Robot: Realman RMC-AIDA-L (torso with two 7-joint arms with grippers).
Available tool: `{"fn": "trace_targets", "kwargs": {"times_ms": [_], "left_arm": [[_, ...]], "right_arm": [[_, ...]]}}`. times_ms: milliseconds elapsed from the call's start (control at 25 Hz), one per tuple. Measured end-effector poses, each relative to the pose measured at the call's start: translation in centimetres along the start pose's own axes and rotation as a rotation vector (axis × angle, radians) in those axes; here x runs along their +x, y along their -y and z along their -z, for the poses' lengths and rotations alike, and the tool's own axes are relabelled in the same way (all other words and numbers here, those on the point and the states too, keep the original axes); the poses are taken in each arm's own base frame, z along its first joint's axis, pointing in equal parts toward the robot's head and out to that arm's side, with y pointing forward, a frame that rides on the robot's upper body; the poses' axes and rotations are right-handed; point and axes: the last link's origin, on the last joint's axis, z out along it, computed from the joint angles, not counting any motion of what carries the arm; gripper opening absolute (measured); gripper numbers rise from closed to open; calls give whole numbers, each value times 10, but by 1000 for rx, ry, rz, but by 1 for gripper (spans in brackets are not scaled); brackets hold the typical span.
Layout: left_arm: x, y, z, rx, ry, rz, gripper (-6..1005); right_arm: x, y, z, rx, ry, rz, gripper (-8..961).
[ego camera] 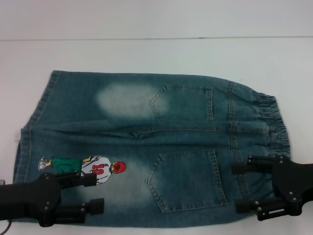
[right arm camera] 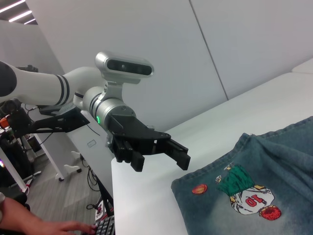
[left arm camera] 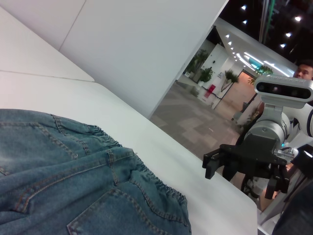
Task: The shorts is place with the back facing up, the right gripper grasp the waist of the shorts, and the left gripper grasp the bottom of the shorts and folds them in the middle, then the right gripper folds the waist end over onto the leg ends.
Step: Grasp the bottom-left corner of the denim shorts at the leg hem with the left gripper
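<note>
The shorts (ego camera: 146, 142) lie flat on the white table (ego camera: 146, 54), back pockets up. The waist of the shorts (ego camera: 274, 122) points right; the leg ends (ego camera: 29, 137), which are the bottom of the shorts, point left beside the basketball-player print (ego camera: 93, 169). My left gripper (ego camera: 97, 193) is open over the near leg, just below the print. It also shows in the right wrist view as the left gripper (right arm camera: 161, 159), beside the print (right arm camera: 247, 193). The right gripper (ego camera: 239, 187) is open over the near end of the waist. The left wrist view shows the right gripper (left arm camera: 215, 164) beyond the waistband (left arm camera: 146, 181).
The table's near edge runs just below both grippers. A pale wall (ego camera: 146, 17) stands behind the table. Off the table, the right wrist view shows a person's hand (right arm camera: 29, 223) at a keyboard (right arm camera: 105, 225).
</note>
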Motion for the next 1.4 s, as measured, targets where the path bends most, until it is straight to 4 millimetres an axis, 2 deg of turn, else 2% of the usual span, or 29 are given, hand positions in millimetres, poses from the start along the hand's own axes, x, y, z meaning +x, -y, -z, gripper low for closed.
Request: {"fn": "trace_targets", "kwargs": {"times_ms": [1400], "left_arm": [[2, 1, -1, -2, 2, -3, 831]], "right_arm": [[-3, 2, -3, -7, 0, 0, 959]]}}
